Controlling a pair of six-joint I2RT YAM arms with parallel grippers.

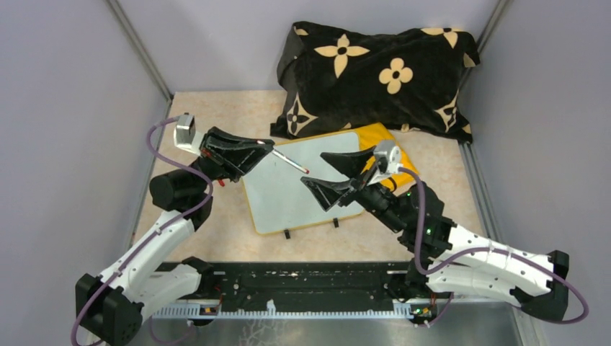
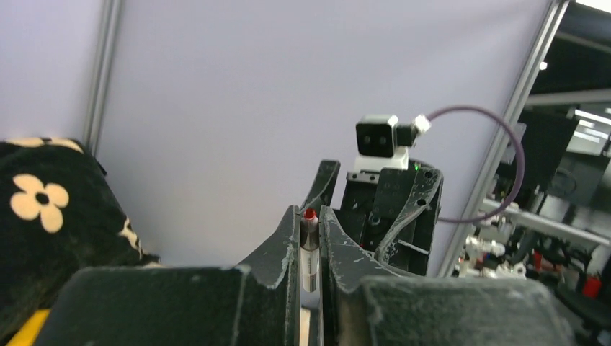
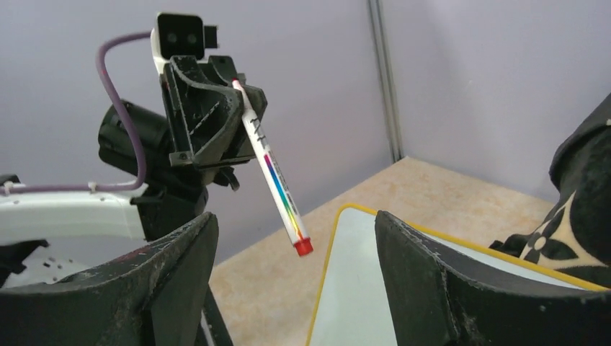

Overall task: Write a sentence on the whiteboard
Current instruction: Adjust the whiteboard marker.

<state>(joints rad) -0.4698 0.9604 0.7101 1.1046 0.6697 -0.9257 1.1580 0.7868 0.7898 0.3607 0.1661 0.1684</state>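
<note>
Lying mid-frame in the top view, the whiteboard (image 1: 288, 198) is sitting on the bench (image 1: 216, 108), its face looking blank. Your left claw (image 1: 270, 149) is gripping a marker (image 1: 292, 162) over its upper-left corner; your right claw (image 1: 312, 167) is hovering open. If you press down, you are risking the marker slipping or the unheld board sliding.
</note>
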